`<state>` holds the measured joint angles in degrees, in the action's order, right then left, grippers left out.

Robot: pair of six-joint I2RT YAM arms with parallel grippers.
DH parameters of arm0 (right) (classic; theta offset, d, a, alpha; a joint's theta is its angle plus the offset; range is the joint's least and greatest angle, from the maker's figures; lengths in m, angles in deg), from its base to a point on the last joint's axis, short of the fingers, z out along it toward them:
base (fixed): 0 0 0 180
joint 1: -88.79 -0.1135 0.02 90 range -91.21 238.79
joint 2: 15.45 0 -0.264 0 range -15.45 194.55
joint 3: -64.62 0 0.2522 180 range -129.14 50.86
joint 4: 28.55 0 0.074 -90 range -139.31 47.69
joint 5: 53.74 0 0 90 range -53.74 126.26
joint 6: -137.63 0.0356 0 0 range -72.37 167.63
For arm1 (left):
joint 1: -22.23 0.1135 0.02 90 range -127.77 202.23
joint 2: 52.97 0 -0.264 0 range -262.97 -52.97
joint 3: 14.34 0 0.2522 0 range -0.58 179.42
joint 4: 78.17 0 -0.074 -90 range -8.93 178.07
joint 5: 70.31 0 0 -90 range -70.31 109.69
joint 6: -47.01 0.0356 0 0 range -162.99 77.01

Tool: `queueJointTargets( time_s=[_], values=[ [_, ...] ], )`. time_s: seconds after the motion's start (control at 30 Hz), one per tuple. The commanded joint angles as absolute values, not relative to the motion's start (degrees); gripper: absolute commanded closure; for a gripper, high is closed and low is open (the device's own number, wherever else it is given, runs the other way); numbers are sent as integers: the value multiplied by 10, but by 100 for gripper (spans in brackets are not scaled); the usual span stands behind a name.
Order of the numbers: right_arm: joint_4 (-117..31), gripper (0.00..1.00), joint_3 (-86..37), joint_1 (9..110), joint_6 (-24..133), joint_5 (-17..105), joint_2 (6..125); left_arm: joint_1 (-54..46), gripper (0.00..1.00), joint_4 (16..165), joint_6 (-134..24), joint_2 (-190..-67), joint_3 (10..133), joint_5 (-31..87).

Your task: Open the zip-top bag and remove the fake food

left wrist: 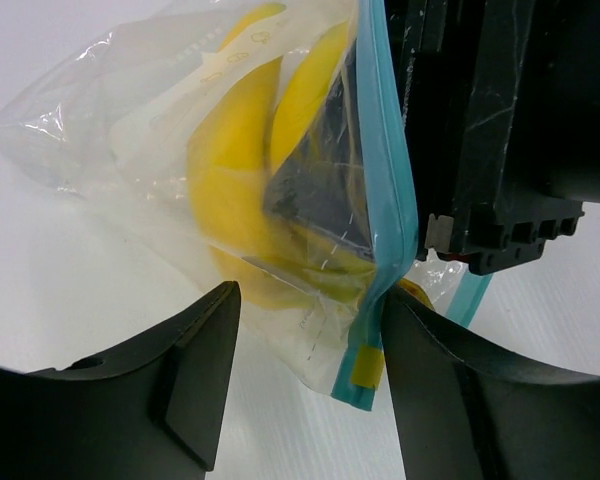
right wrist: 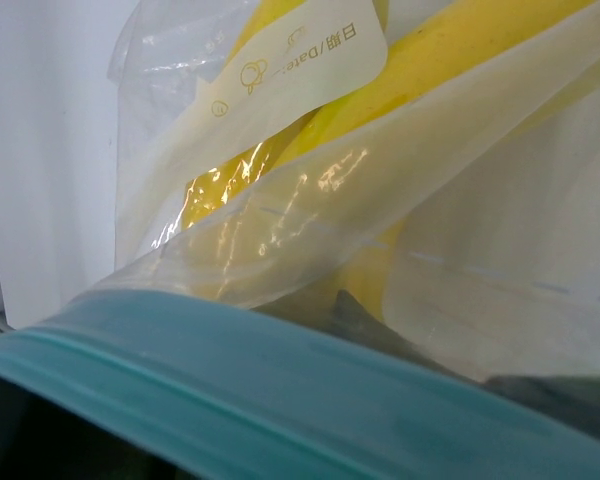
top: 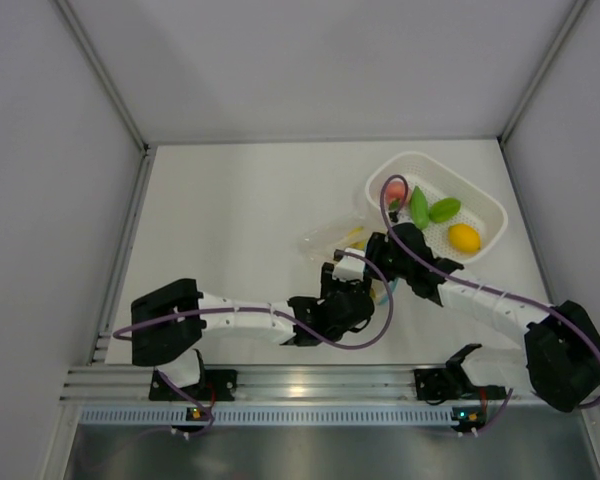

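The clear zip-top bag (top: 327, 239) lies on the table left of the basket, with the yellow banana bunch (left wrist: 230, 170) inside it. Its blue zip strip (left wrist: 390, 200) runs along the mouth. My left gripper (left wrist: 310, 300) is open, its jaws astride the bag's lower corner, with the strip against the right finger. My right gripper (top: 378, 250) is at the bag's mouth. A dark finger (right wrist: 355, 312) of it shows through the plastic, inside the bag beside the banana (right wrist: 460, 60). The strip (right wrist: 280, 380) hides the rest of its jaws.
A white perforated basket (top: 490, 205) stands at the right. It holds a pink peach (top: 394, 191), two green pieces (top: 419, 207) and a yellow-orange round fruit (top: 464, 238). White walls close in the table on the left, back and right.
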<state>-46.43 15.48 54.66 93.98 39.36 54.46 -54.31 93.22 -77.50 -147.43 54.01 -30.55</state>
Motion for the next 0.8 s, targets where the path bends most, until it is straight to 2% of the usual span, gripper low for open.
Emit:
queueJointTargets(
  time_s=[0.0, 0.07, 0.1, 0.17, 0.2, 0.27, 0.3, 0.33, 0.4, 0.47, 0.53, 0.63, 0.77],
  values=[
    [-453, 69, 124, 537, 948, 401, 522, -539, 35, 953, -775, -1478, 563, -334],
    [-450, 69, 124, 537, 951, 403, 523, -539, 34, 953, -775, -1481, 561, -338],
    [-449, 69, 124, 537, 951, 406, 523, -539, 40, 953, -775, -1481, 561, -341],
    [-449, 69, 125, 537, 947, 409, 525, -539, 53, 952, -777, -1481, 558, -358],
    [-451, 69, 128, 536, 945, 408, 525, -539, 72, 952, -781, -1478, 556, -360],
    [-454, 68, 132, 537, 933, 409, 525, -539, 86, 952, -783, -1470, 550, -373],
    [-462, 68, 138, 537, 930, 408, 525, -539, 90, 951, -787, -1468, 547, -384],
    [-463, 68, 141, 537, 926, 407, 521, -539, 100, 948, -790, -1467, 546, -389],
    [-464, 68, 154, 537, 919, 407, 513, -536, 100, 934, -802, -1460, 544, -395],
    [-465, 63, 160, 537, 905, 411, 504, -534, 100, 927, -809, -1456, 540, -402],
    [-464, 52, 165, 538, 889, 427, 499, -534, 100, 926, -815, -1454, 534, -398],
    [-474, 44, 167, 538, 863, 464, 494, -533, 100, 926, -827, -1450, 522, -396],
    [-474, 41, 189, 538, 864, 478, 477, -534, 100, 927, -854, -1443, 500, -394]
  ],
)
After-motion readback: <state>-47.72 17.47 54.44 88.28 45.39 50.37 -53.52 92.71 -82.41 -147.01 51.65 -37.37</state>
